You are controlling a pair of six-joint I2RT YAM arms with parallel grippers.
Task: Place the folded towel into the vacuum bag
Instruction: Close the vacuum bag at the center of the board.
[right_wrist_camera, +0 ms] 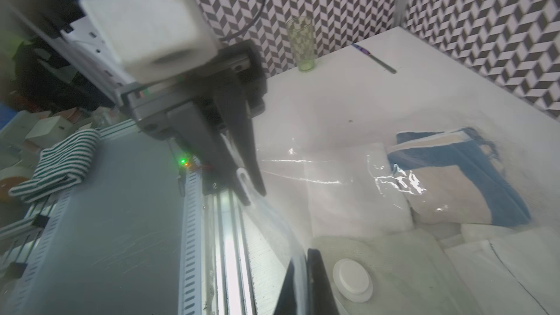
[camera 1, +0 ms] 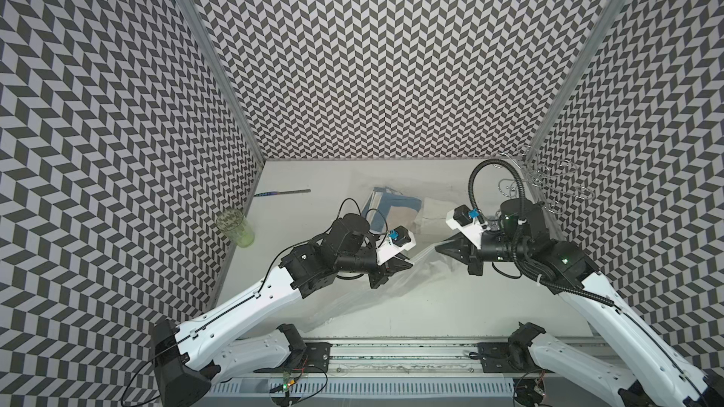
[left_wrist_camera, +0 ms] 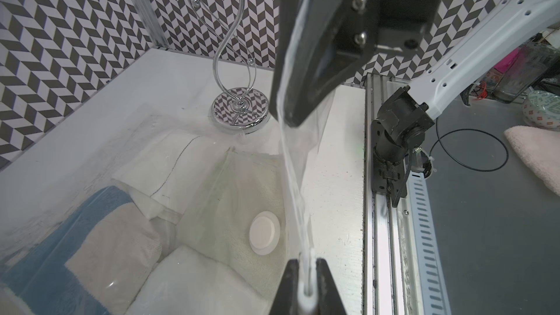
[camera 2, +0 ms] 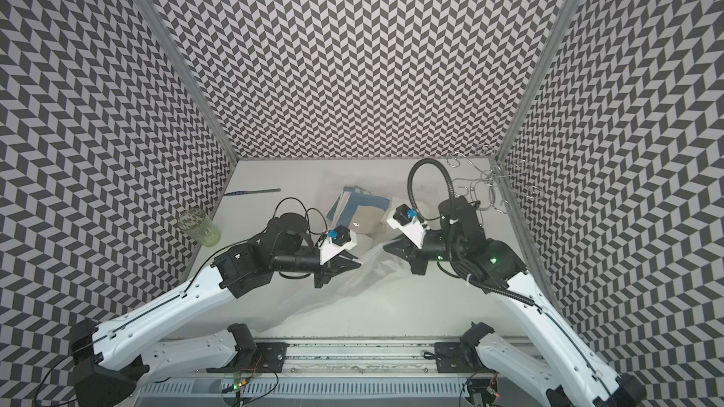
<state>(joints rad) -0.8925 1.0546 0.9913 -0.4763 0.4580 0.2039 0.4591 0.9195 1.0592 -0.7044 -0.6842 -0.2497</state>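
The transparent vacuum bag (camera 1: 372, 291) (camera 2: 333, 291) lies across the middle of the table, and its zip edge is lifted between the two grippers. My left gripper (camera 1: 411, 264) (left_wrist_camera: 307, 268) is shut on the white zip strip. My right gripper (camera 1: 438, 248) (right_wrist_camera: 303, 256) is shut on the same plastic edge a short way off. Inside the bag lie a folded blue-and-beige towel (camera 1: 388, 209) (left_wrist_camera: 91, 237) (right_wrist_camera: 454, 183) and folded white towels (left_wrist_camera: 194, 280). The round white valve cap (left_wrist_camera: 264, 233) (right_wrist_camera: 353, 280) shows close to both sets of jaws.
A green drinking glass (camera 1: 235, 229) stands by the left wall. A thin dark pen (camera 1: 282, 193) lies at the back left. A chrome wire stand (camera 1: 548, 178) (left_wrist_camera: 239, 110) fills the back right corner. The metal rail (camera 1: 391, 350) runs along the front edge.
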